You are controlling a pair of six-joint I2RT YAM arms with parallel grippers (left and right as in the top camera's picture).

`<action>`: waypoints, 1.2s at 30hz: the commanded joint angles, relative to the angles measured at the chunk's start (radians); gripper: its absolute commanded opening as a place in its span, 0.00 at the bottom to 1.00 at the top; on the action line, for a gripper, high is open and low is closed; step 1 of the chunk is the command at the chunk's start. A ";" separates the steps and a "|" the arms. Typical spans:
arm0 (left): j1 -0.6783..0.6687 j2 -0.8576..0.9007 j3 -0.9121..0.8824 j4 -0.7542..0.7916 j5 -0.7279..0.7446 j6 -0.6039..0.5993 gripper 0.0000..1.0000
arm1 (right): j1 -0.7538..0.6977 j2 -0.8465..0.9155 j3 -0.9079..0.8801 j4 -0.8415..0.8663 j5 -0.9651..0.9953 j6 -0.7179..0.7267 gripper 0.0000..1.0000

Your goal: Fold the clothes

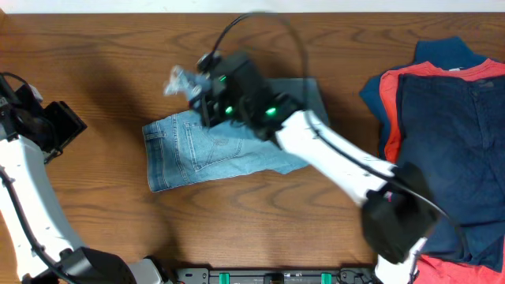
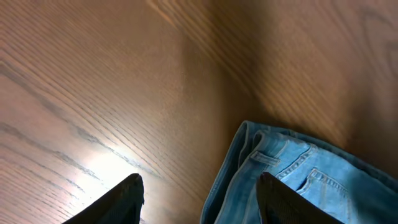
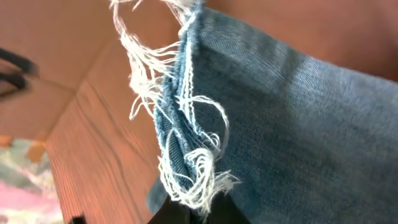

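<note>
jeans (image 1: 197, 154) — mid-table, long axis left-right, waist (image 2: 267, 149) toward your left gripper (image 2: 199, 196) | right gripper (image 1: 188, 85) pinches frayed hem (image 3: 186, 155), raised over far edge | left gripper spread, empty | you'd likely lay hem waistward next — a guess

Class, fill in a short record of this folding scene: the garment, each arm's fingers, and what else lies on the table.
Garment: light-blue faded denim jeans, lying partly folded at the middle of the wooden table
Right fingers: shut on the jeans' frayed hem, which is raised off the table
Left fingers: open, holding nothing, above the table by the waistband
Other items: dark navy garments and red-orange shirt, piled at the table's right side
</note>
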 commanded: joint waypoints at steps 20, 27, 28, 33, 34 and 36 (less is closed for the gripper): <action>0.001 -0.012 0.021 -0.030 0.002 -0.005 0.60 | 0.182 0.041 0.013 0.050 0.181 -0.049 0.66; -0.005 -0.009 -0.010 -0.041 0.004 -0.005 0.60 | 0.023 -0.049 0.013 -0.190 0.182 -0.067 0.53; -0.013 -0.006 -0.022 -0.046 0.008 -0.004 0.60 | -0.016 -0.063 0.013 -0.245 0.177 -0.066 0.52; -0.076 0.027 -0.097 -0.045 0.038 0.014 0.60 | -0.198 -0.091 0.013 -0.547 0.127 -0.070 0.40; -0.096 0.039 -0.115 -0.045 0.068 0.046 0.60 | -0.228 -0.091 0.012 -0.612 0.121 -0.081 0.24; -0.127 0.058 -0.134 -0.043 0.124 0.094 0.60 | -0.267 -0.087 0.007 -0.715 0.137 -0.109 0.18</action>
